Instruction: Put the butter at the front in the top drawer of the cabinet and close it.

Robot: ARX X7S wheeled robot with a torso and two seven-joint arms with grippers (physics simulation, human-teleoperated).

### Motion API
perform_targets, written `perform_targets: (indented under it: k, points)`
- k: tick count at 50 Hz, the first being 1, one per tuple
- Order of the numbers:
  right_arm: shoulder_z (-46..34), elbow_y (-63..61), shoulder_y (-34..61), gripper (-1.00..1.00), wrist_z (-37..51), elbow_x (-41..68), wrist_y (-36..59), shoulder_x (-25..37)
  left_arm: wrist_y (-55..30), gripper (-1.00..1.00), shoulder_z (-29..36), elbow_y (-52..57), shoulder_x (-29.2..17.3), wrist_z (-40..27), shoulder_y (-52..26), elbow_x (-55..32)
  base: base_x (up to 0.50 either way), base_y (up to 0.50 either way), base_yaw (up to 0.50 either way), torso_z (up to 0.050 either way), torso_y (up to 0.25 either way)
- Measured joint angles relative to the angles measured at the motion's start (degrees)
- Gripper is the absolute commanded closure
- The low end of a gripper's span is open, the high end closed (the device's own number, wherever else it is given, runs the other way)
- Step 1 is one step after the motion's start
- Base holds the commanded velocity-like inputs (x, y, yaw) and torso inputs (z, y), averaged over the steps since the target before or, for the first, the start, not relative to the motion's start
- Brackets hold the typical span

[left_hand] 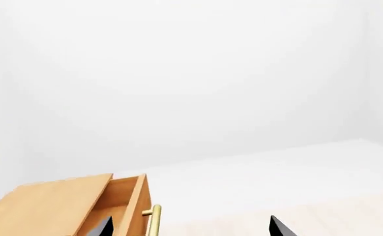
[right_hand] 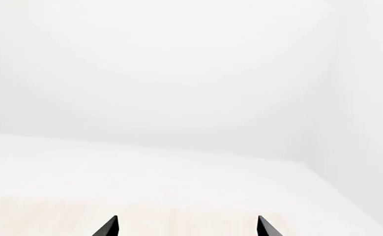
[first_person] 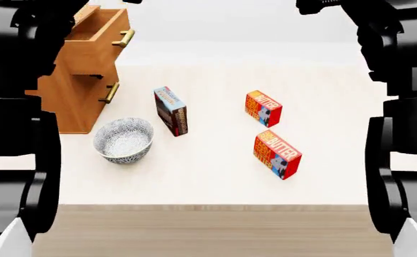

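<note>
On a pale wooden table, seen from the robot's head, the nearest item is the front butter, a red-orange box lying flat at about 5 o'clock from the table's centre. Level with it, at about 8 o'clock, sits a patterned bowl. Slightly farther, near the centre, a chocolate pudding box stands on its edge. A second butter box lies beyond the first, at about 2 o'clock. Farthest, at 10 o'clock, the cabinet stands with the top drawer pulled open; its inside can be seen. The lower drawer's brass handle sits beneath.

The dark arms frame both sides. The left gripper has its fingertips spread wide apart, holding nothing, close to the drawer. The right gripper is likewise spread and holds nothing.
</note>
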Motion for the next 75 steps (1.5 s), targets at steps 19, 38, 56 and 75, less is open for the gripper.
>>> perform_targets:
  k: [19, 38, 56, 75]
  points:
    - [-2.51, 15.23, 8.70, -1.00, -2.16, -1.21, -5.91, -1.41, 0.06, -1.00, 2.57, -4.58, 0.11, 1.25, -5.00, 0.52, 0.00, 0.16, 0.00, 0.000, 0.000]
    - [-2.06, 14.09, 7.86, -1.00, -2.29, -0.28, -4.59, -0.92, -1.34, -1.00, 3.28, -2.78, -0.52, 1.23, -4.32, 0.19, 0.07, 0.03, 0.00, 0.000, 0.000]
    - [-2.11, 13.36, 7.30, -1.00, -2.41, 0.22, -3.89, -0.82, -1.61, -1.00, 3.82, -2.60, -0.72, 1.32, -4.28, -0.18, 0.31, 0.00, 0.00, 0.000, 0.000]
    - [-2.01, 13.35, 7.18, -1.00, -2.32, 0.69, -3.42, -0.63, -1.60, -1.00, 4.19, -2.63, -0.89, 1.44, -4.32, -0.66, 0.31, 0.00, 0.00, 0.000, 0.000]
